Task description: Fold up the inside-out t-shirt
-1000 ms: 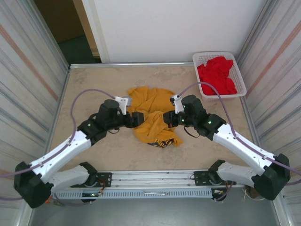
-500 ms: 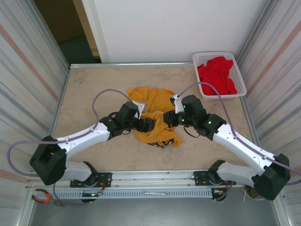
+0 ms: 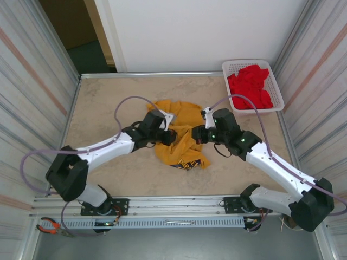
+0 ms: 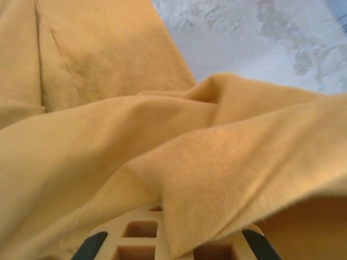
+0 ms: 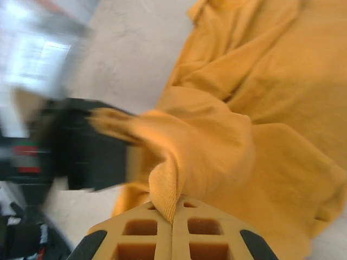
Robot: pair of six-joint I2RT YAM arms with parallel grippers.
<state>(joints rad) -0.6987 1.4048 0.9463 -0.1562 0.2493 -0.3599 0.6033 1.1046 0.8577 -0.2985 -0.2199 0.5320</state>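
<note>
Mustard-yellow cloth, the inside-out t-shirt (image 3: 181,122), is seen from above bunched in the middle of the table (image 3: 103,103), between the left gripper (image 3: 172,135) and the right gripper (image 3: 196,134), which face each other at close range over it. Both are closed on the t-shirt, probably so that the fabric can be drawn taut between two held points and spread flat. Bare table is left to the outer side of each gripper and ahead of both; the basket (image 3: 279,100) of red garments (image 3: 249,86) lies well beyond the right gripper, clear of any pull. In the left wrist view, a thick fold is draped across the shut fingers, and a loose edge of cloth is seen ahead of them, with open tabletop past it. In the right wrist view, a ridge of fabric is pinched between the closed fingers (image 5: 135,233), and the blurred left gripper is seen just ahead, holding the same bunch.
</note>
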